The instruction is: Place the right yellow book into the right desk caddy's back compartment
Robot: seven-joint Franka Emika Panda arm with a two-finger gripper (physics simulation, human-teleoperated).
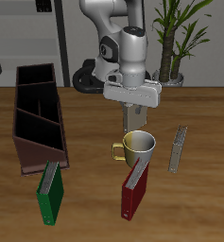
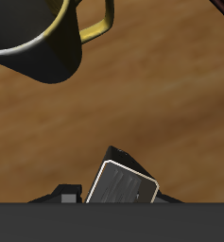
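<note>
1. Nearest the desk's front edge, a green book lies at the frame's lower left and a red book at lower centre.
2. Just behind the red book stands a yellow mug (handle toward the caddy), with another thin yellow book near it.
3. Above the mug, the end effector is clenched on the right yellow book, holding it off the desk.
4. The right desk caddy fills the frame's left; its back compartment is farthest, at upper left.

The mug is cut off; the claw's fingertips are visible.
</note>
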